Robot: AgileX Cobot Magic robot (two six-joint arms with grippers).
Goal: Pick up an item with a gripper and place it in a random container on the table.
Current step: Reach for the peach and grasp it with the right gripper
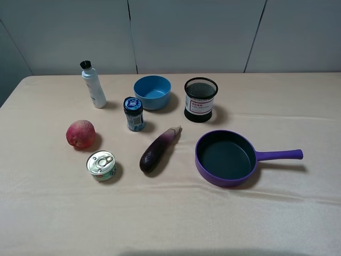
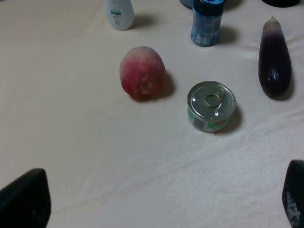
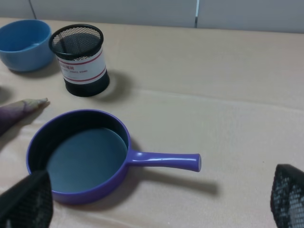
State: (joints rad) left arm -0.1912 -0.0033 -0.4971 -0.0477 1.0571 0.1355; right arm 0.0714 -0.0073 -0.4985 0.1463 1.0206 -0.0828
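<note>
**Peach at Left, Pan at Right, Both Grippers Spread**

In the high view, the peach (image 1: 80, 134) was seen lying on the table (image 1: 266, 213) at the left of the frame, untouched and apart from every other thing. A can (image 1: 101, 165) was set just below it, and an eggplant (image 1: 159, 149) was laid aslant near the middle. The pan (image 1: 226, 158) was placed at the right of the middle, with its handle pointed toward the right edge and nothing inside it. Along the upper part of the frame a bottle (image 1: 93, 84), a jar (image 1: 134, 113), a bowl (image 1: 152, 92) and a mesh cup (image 1: 201, 99) were lined up.

No arm was shown in the high view. In the wrist views, the left gripper (image 2: 159, 202) was held spread wide above the table, short of the peach (image 2: 142, 72). The right gripper (image 3: 156, 197) was likewise spread wide, with the pan (image 3: 85, 156) before it. Nothing was gripped by either.
</note>
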